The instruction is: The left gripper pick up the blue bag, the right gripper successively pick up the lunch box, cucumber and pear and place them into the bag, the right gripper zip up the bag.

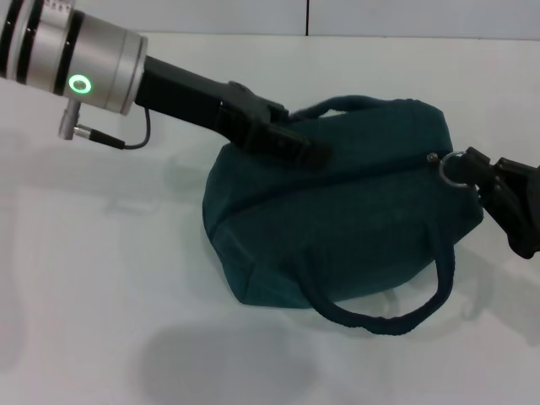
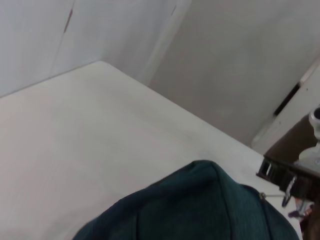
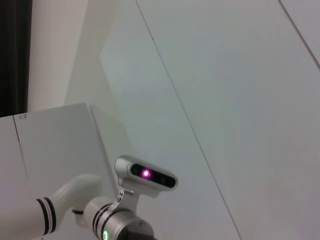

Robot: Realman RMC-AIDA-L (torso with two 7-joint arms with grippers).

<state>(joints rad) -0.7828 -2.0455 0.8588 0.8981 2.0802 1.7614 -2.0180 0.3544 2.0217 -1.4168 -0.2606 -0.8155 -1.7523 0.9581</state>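
Observation:
The blue bag (image 1: 337,219) lies on the white table with its top closed, one looped handle (image 1: 396,316) hanging toward the front. My left gripper (image 1: 297,143) is closing on the fabric at the bag's upper left, near the rear handle. On the right, my right gripper (image 1: 479,175) is shut on the metal ring zipper pull (image 1: 452,169) at the bag's right end. The left wrist view shows the bag (image 2: 200,210) and the right gripper (image 2: 287,180) beyond it. The lunch box, cucumber and pear are out of view.
The white table (image 1: 101,278) spreads around the bag, with its far edge against a pale wall (image 1: 380,17). The right wrist view shows only walls, the left wrist camera (image 3: 146,175) and the left arm's silver wrist (image 3: 112,225).

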